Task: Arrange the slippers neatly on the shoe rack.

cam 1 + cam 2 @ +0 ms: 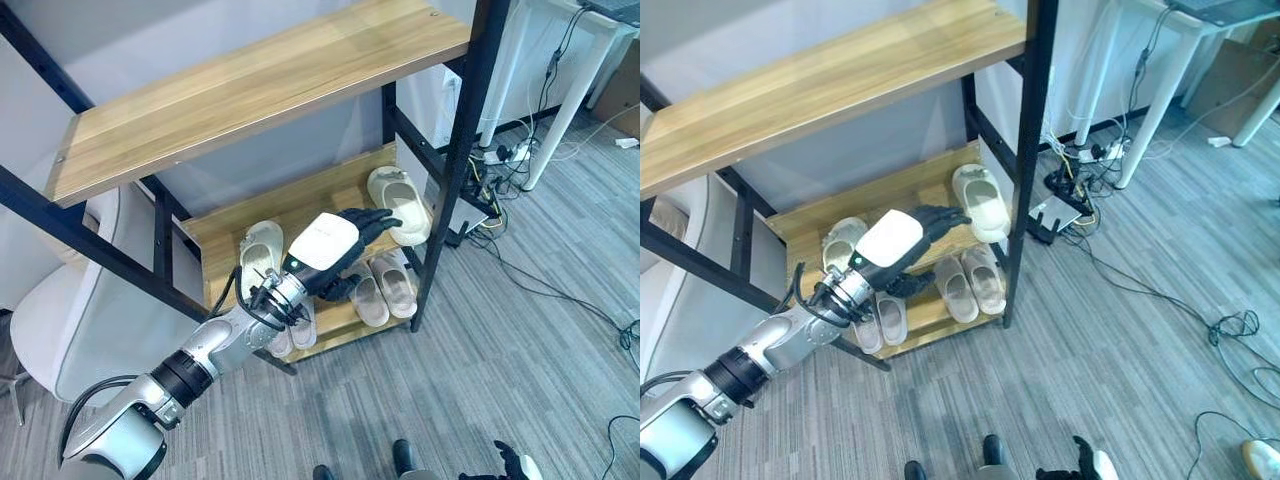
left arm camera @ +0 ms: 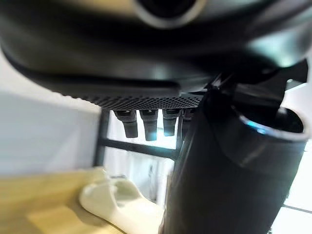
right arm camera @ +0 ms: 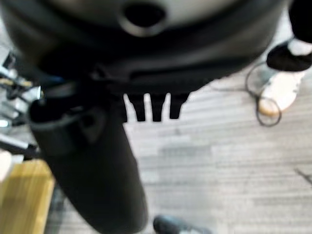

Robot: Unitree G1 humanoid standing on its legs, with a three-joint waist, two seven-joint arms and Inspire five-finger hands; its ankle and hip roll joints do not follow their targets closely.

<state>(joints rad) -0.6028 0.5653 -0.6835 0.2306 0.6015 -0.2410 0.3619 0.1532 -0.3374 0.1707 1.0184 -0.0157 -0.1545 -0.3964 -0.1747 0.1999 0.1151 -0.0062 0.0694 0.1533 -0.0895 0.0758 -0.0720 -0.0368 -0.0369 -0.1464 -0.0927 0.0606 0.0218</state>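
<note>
**Left robot hand reaches over the slippers on the rack's lower shelf**

At the far left a white chair (image 1: 70, 320) stands beside the shoe rack (image 1: 250, 85), whose black frame carries a bare wooden top shelf, a lower wooden shelf (image 1: 300, 205) and a bottom shelf. On the lower shelf's left part lies one cream slipper (image 1: 259, 246), with a pale pair (image 1: 880, 322) on the bottom shelf just below it, partly covered by the arm. The left robot hand (image 1: 345, 240) comes in from the lower left and hovers over the middle of this shelf, its fingers straight and released, holding nothing; their tips point at a larger cream slipper (image 1: 398, 204) lying near the shelf's right end, and whether they touch it cannot be told. On the bottom shelf below that, by the right post, a second pale pair (image 1: 383, 291) sits side by side. Right of the rack, cables and a power strip (image 1: 505, 153) lie on the grey floor (image 1: 520, 340) near a white desk (image 1: 560, 60) leg. The right robot hand (image 1: 515, 465) shows at the bottom edge, fingers extended and released over the floor.
</note>
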